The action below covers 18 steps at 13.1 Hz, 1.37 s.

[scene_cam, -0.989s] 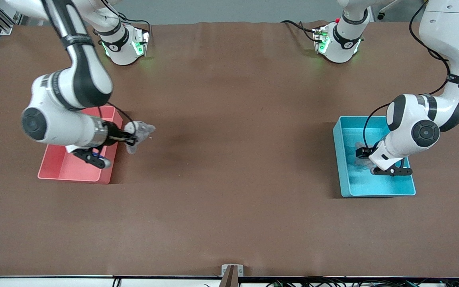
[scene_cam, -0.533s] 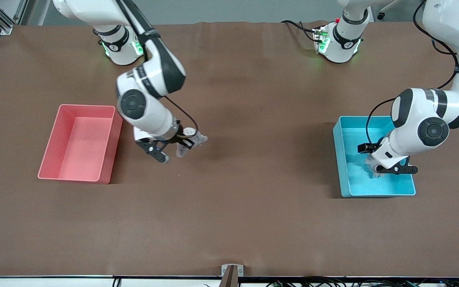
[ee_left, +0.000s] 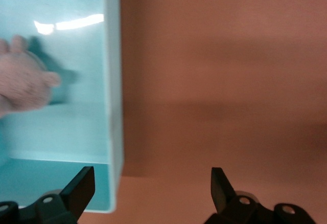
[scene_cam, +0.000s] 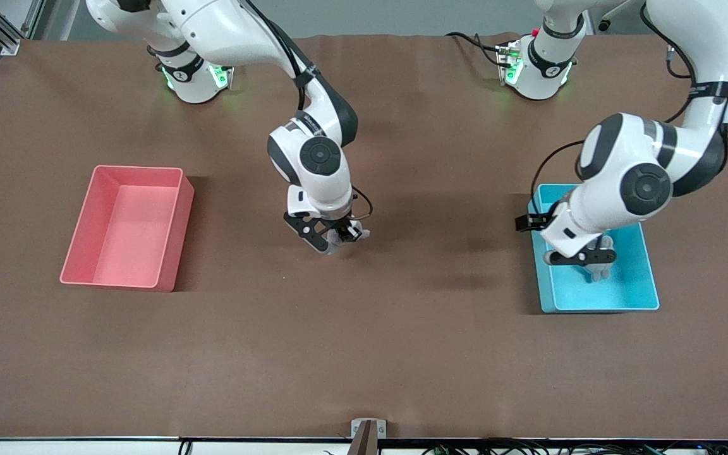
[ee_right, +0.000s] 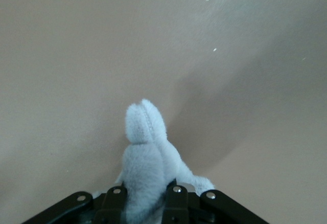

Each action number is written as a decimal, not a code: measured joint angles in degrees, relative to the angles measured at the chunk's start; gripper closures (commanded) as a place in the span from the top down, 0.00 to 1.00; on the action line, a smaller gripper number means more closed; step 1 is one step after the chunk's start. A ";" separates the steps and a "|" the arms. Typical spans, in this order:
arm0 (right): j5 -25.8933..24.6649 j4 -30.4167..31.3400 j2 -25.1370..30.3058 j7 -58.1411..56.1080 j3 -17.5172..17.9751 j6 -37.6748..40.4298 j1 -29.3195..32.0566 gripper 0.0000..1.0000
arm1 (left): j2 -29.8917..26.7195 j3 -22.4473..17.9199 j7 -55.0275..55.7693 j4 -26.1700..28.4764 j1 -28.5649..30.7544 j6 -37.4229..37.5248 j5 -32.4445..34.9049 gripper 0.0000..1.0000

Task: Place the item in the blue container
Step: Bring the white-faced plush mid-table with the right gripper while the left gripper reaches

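Right gripper (scene_cam: 344,235) pinches grey plush (ee_right: 145,162) over mid-table.
Left gripper (scene_cam: 576,253) — fingers spread — over blue container's (scene_cam: 629,297) rim; pale plush (ee_left: 23,83) lies inside.

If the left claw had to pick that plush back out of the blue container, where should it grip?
Probably the rounded body of the plush toy, coming straight down from above. It lies flat on the floor of the blue container, apart from the walls; the small ears look too thin. The left claw stands open over the rim.
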<state>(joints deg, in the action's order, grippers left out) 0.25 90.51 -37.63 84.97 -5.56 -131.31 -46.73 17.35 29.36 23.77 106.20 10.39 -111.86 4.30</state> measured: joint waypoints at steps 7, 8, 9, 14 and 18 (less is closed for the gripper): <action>-3.85 -0.77 -4.84 8.11 -0.15 -5.53 -3.80 0.92 | 4.32 3.67 15.10 -5.61 -6.40 -1.51 -0.11 1.00; -3.87 -0.81 -5.05 8.24 -0.25 -5.92 -3.82 1.00 | 5.48 3.66 16.63 -6.42 -7.05 -2.64 -0.11 1.00; -3.87 -0.82 -5.06 8.28 -0.36 -6.03 -3.82 1.00 | 6.64 3.66 17.97 -7.18 -7.66 -3.87 -0.11 1.00; -6.61 -2.46 -5.11 8.29 -1.25 -6.24 -3.46 1.00 | 11.64 3.62 24.63 -10.68 -10.03 -6.17 -0.06 1.00; -7.76 -4.70 -4.35 0.28 -1.72 -2.81 0.36 1.00 | 14.52 3.59 28.58 -12.94 -11.25 -8.66 0.88 1.00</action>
<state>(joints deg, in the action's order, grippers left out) -7.51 85.81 -41.97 85.24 -7.28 -134.12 -46.37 31.87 32.95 52.35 93.26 -0.86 -120.52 5.18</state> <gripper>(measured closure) 0.000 0.000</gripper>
